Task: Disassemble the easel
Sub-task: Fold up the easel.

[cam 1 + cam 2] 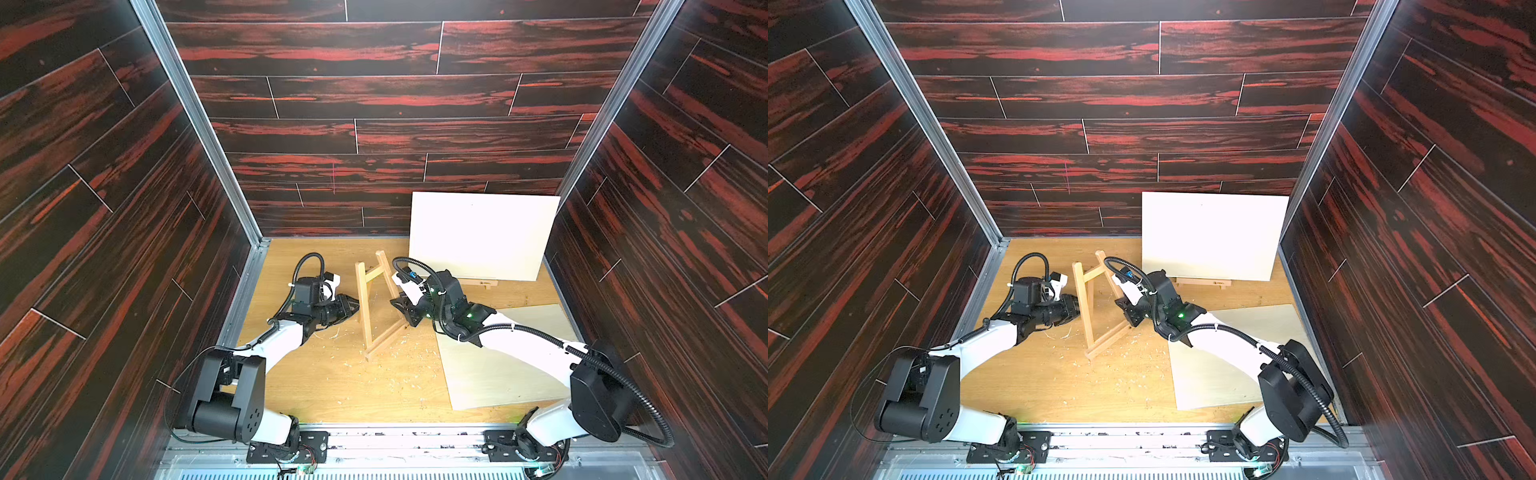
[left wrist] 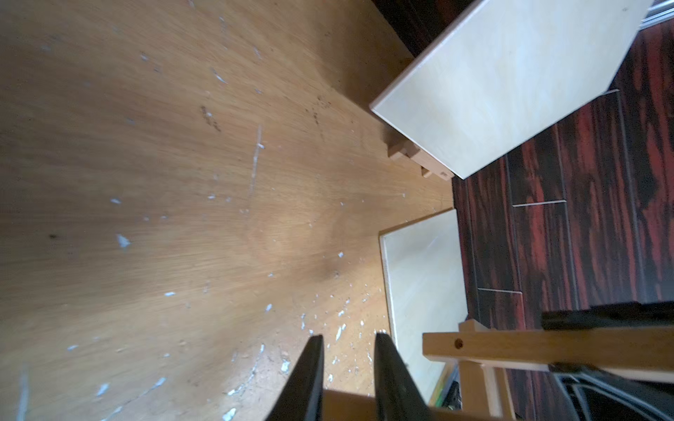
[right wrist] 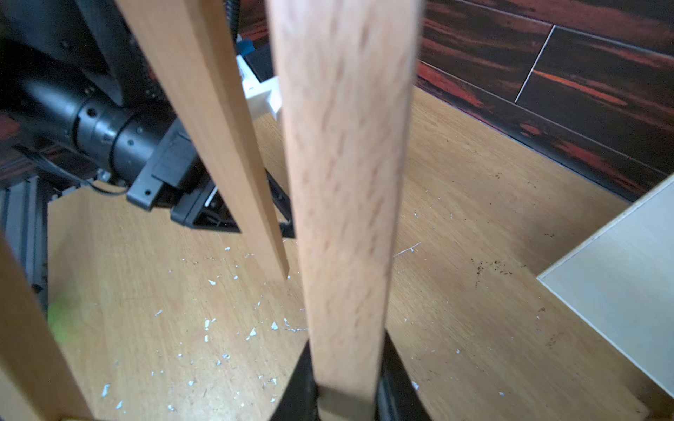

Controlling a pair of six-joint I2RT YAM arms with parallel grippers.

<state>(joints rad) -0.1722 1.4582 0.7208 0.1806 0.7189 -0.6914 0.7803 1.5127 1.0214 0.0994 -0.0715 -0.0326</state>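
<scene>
A small wooden A-frame easel point(image 1: 386, 340) point(image 1: 1106, 341) stands upright in the middle of the wooden table point(image 1: 332, 386). My left gripper point(image 1: 354, 307) point(image 1: 1077, 309) meets its left leg from the left. In the left wrist view the gripper point(image 2: 348, 337) has mostly table top showing in the gap between its black fingers point(image 2: 313, 375), and the easel's crossbar point(image 2: 510, 346) lies beside it. My right gripper point(image 1: 395, 301) point(image 1: 1120, 301) is shut on the right leg. That leg point(image 3: 346, 182) runs up from between the gripper's point(image 3: 346, 342) jaws in the right wrist view.
A second small easel point(image 1: 478, 284) at the back right holds a large white board point(image 1: 482, 235) upright. Another pale board point(image 1: 498, 361) lies flat on the right side, under my right arm. Wood chips point(image 1: 399, 357) are scattered around the easel. Dark walls enclose the table.
</scene>
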